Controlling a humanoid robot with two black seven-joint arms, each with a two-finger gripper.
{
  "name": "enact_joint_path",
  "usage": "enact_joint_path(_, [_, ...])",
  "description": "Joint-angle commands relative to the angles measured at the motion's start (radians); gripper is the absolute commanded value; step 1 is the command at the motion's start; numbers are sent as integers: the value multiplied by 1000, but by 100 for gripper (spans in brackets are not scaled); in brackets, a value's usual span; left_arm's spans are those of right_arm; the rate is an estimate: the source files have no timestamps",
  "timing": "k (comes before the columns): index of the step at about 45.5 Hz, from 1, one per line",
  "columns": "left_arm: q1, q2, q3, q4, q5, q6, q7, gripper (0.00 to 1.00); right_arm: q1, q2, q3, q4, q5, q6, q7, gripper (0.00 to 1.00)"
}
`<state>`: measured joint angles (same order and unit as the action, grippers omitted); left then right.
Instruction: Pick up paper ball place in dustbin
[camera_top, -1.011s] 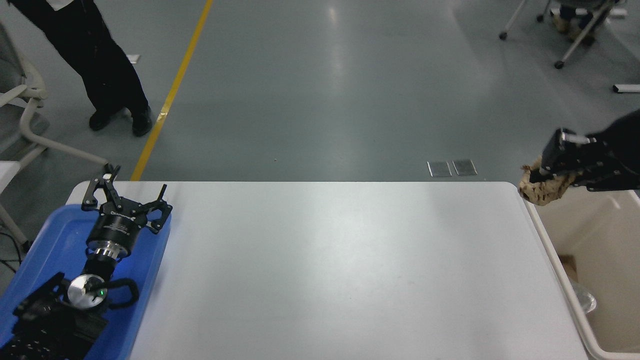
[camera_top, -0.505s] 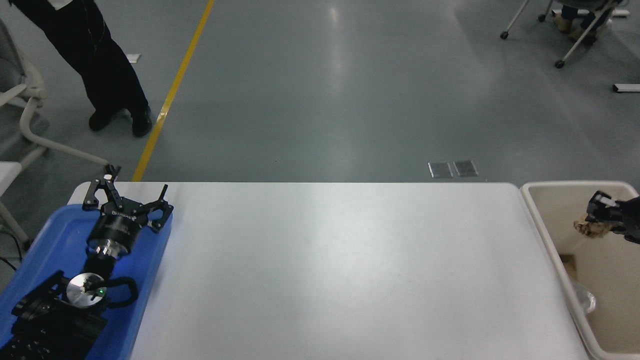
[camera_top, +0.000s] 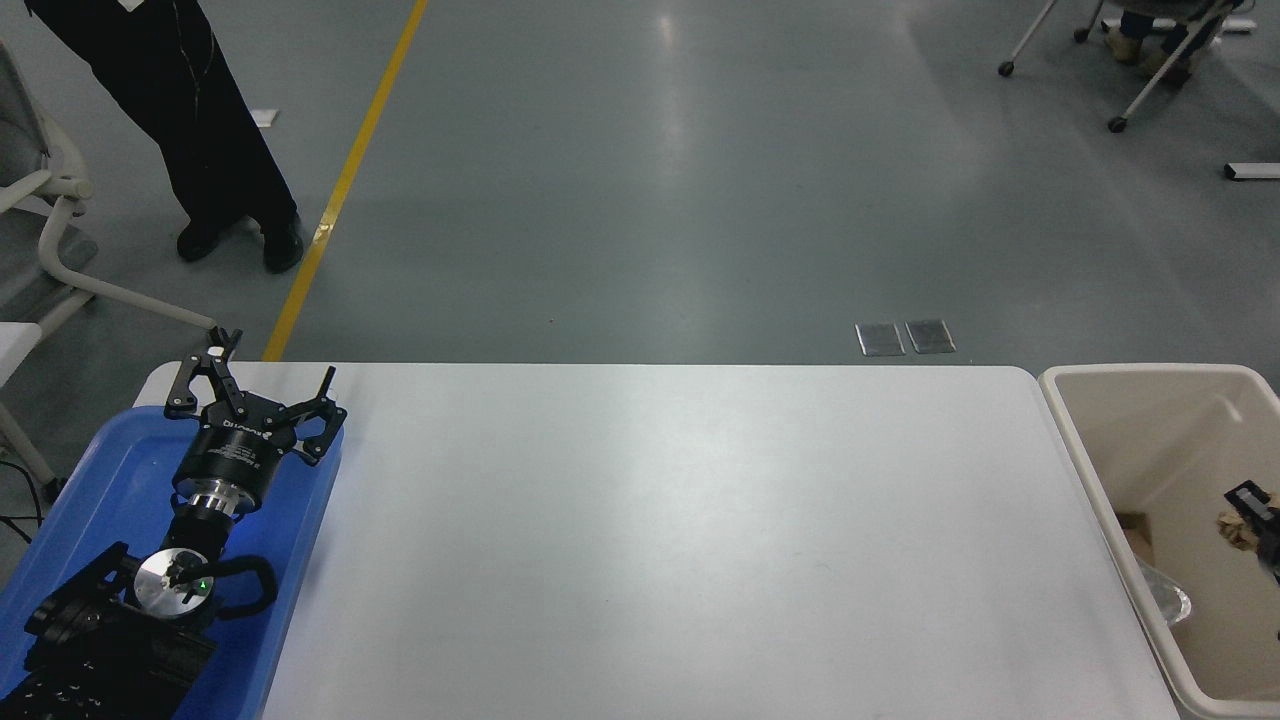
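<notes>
White table (camera_top: 660, 520), blue tray (camera_top: 90, 500) left, dustbin (camera_top: 1075, 440) right, person (camera_top: 190, 120) beyond.

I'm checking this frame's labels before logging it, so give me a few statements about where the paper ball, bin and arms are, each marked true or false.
1. The paper ball lies on the white table. False: it is over the inside of the dustbin, at the right gripper.
2. The left gripper sits over the blue tray at the table's left end. True.
3. The dustbin stands at the table's left end. False: it stands at the right end.
4. Only a small part of the right gripper shows at the picture's right edge. True.
5. A person's legs show on the floor beyond the table's far left. True.
</notes>
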<state>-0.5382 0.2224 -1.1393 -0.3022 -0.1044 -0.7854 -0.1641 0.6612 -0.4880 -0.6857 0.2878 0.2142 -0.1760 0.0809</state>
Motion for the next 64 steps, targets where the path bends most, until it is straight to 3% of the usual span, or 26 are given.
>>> enact_joint_path(1, [1,0,0,0,-1,0,0,99,-86,72,57,-87,19,-46,-1,0])
enact_joint_path(7, [0,0,0,0,0,0,0,99,-86,69,57,-85,19,-46,0,0])
enact_joint_path(8, [1,0,0,0,0,0,0,99,-86,68,57,-84,17,-45,-3,12])
enact_joint_path(10, [0,0,0,0,-1,0,0,99,-84,66,57,-84,19,-46,-7,66])
enact_joint_path(11, [0,0,0,0,-1,0,0,99,-83,66,58,-84,21,-46,-7,88])
enact_joint_path(12, [0,0,0,0,0,0,0,99,-80,69,58,-78,21,-33,-9,100])
enact_joint_path(30, [0,0,0,0,0,0,0,99,-48,57,48,-36,7,-30,-3,100])
enact_joint_path(36, [0,0,1,0,0,0,0,99,57,-9,17,46,-10,-8,2,100])
enact_joint_path(46, [-2,0,1,0,0,0,2,99,317,-110,-49,342,-165,15,3,100])
enact_joint_path(52, [-2,0,3,0,0,0,2,99,506,-159,-81,563,-289,105,3,100])
enact_joint_path(58, [-2,0,1,0,0,0,2,99,688,-144,-207,741,-317,156,5,100])
enact_joint_path(64, [-2,0,3,0,0,0,2,99,872,-55,-368,924,-325,174,5,100])
